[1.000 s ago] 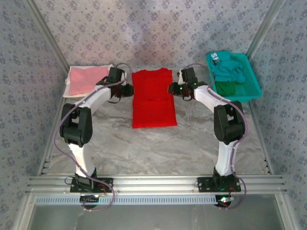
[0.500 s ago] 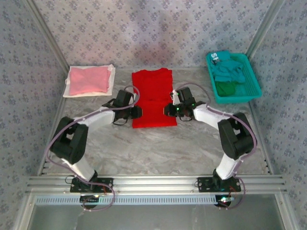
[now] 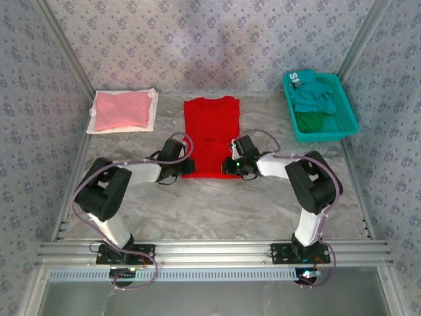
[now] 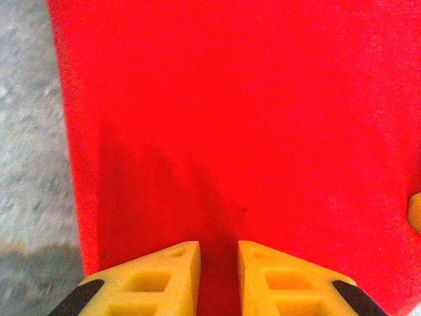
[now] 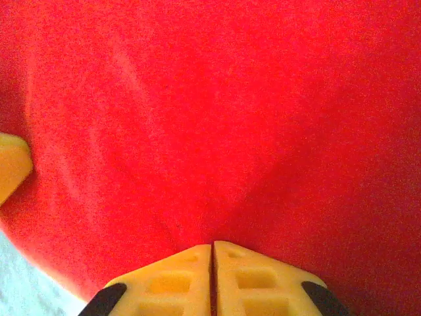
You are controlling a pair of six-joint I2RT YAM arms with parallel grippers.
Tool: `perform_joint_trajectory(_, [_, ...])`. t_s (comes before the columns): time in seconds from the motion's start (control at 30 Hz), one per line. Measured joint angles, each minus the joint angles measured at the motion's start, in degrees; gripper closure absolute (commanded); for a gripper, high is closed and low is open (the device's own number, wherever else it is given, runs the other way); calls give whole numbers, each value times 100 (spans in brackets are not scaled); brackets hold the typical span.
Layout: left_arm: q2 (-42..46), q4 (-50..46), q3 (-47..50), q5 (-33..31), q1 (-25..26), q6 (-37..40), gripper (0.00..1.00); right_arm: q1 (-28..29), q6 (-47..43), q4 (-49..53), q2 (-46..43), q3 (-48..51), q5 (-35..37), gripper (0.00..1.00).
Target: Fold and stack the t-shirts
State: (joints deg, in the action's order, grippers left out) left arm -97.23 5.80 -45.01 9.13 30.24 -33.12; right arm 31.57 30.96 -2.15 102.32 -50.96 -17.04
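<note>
The marble table (image 3: 217, 197) carries the red t-shirt (image 3: 210, 128), spread flat with its collar at the far end. The left arm (image 3: 131, 172) rises from its base, bends sharply at the elbow and lies low toward the shirt's near left corner. The right arm (image 3: 289, 164) mirrors it toward the near right corner. Far right of the shirt, a teal basket (image 3: 329, 133) holds teal t-shirts (image 3: 312, 95) and a dark green one (image 3: 308, 120). Far left of it, a pink t-shirt (image 3: 120, 110) lies folded on a white sheet (image 3: 155, 102). The left gripper (image 3: 187, 167) sits on the hem, its yellow jaws slightly parted over the red cloth. The right gripper (image 3: 229, 165) is clenched tight, pinching the hem into creases.
</note>
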Motion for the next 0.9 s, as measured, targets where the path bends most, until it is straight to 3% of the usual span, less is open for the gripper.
perform_joint_trajectory(0.2, [546, -544, 278, -195, 101, 2, 68, 291, 393, -31, -514, 494, 131, 74])
perform_joint_trajectory(0.27, [778, -791, 286, -247, 94, -61, 64, 269, 365, 164, -634, 466, 275, 65])
perform_joint_trajectory(0.33, [1198, -970, 343, -280, 90, -153, 57, 264, 334, 378, -857, 463, 435, 57])
perform_joint_trajectory(0.57, [2780, -1180, 1001, -129, -192, -446, 51, 236, 348, 715, -2225, 887, 846, 41])
perform_joint_trajectory(0.9, [1786, -1029, 1355, 544, -345, -448, 45, 168, 656, 850, -2022, 1322, 739, 38])
